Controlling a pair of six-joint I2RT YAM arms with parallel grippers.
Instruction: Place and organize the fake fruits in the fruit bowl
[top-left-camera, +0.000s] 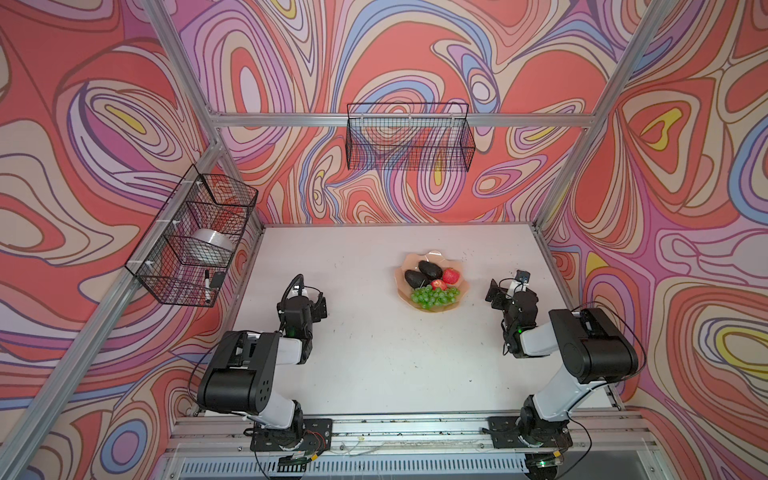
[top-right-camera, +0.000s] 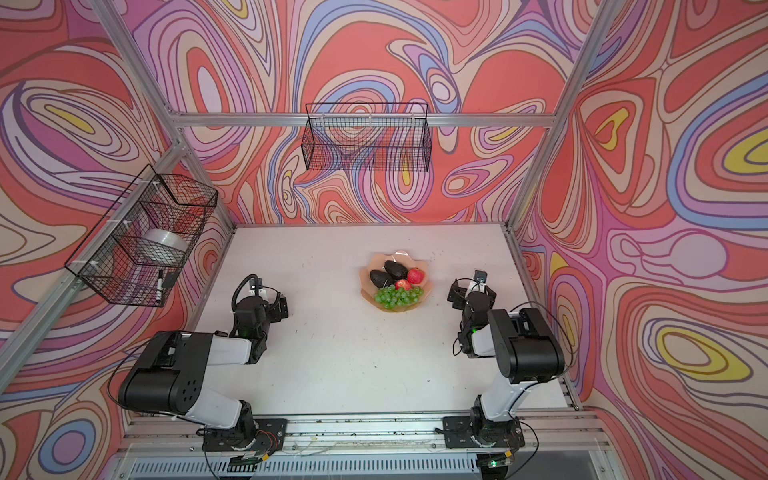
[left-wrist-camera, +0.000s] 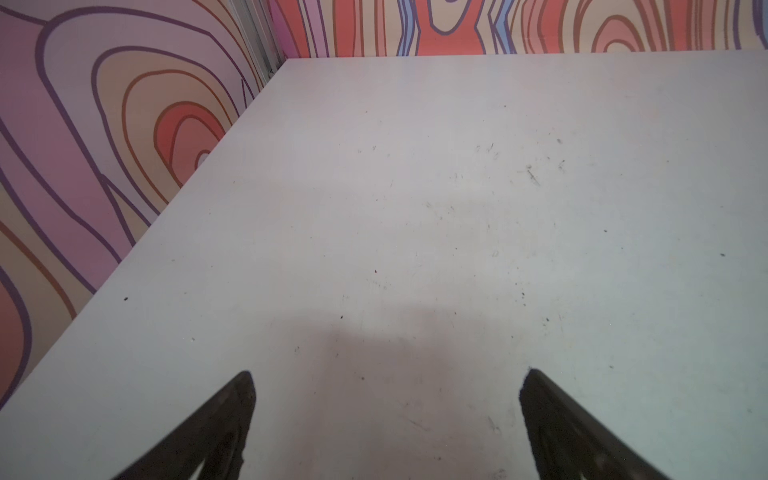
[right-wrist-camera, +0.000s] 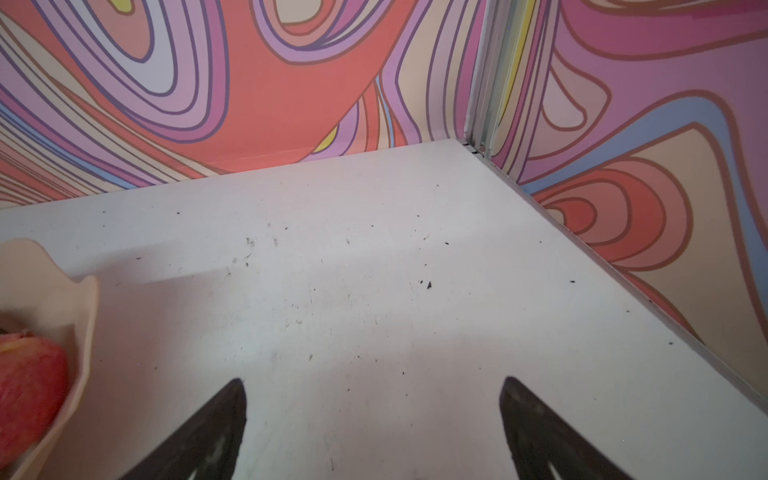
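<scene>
Even, bright light; soft shadows; top views bend at edges.

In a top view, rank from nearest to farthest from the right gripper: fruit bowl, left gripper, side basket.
1. Fruit bowl, just left of the right gripper.
2. Left gripper, across the table.
3. Side basket, hung at far left.

White table top (top-left-camera: 374, 365): matte, scuffed, flecked with dark specks. Walls (top-left-camera: 415, 50) behind and on both sides of table: swirl print in coral, pink, lilac, blue, beige and yellow. Aluminium frame bars (top-left-camera: 291, 120): upright at table's rear corners, one crossing above its back edge. Long wire basket (top-left-camera: 409, 137), black, hung on that crossbar. Divided wire basket (top-left-camera: 191, 237), black, above table's left edge, containing whitish roll (top-left-camera: 212, 243) and marker (top-left-camera: 206, 284). Metal rail (top-left-camera: 395, 428) along table's front edge. Soft, even light.
</scene>
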